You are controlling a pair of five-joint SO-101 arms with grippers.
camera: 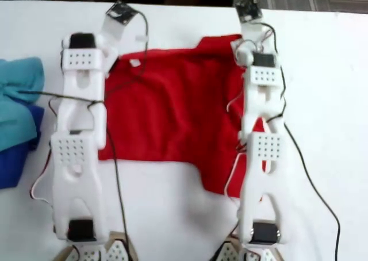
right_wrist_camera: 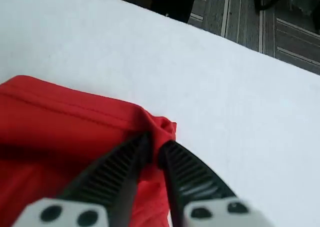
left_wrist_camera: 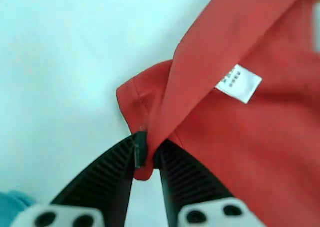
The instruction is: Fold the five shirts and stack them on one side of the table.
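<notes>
Looks like the first fold of the red shirt (camera: pixel 172 111), spread on the table (camera: pixel 322 71) between the arms. Pinched tight at one far corner, by its white tag (left_wrist_camera: pixel 239 83), in the left hand (left_wrist_camera: pixel 147 154). Pinched at the other far corner in the right hand (right_wrist_camera: pixel 152 147). Next, probably: lift both corners together and carry them evenly to its near edge. Bunched near it: a teal shirt (camera: pixel 20 94) and a blue shirt (camera: pixel 17 157).

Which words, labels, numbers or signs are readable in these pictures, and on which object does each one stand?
White tag sewn on the red shirt: a few rows of small print, too blurred to read.
I see no other word, number or sign on the shirt or on the white table.
</notes>
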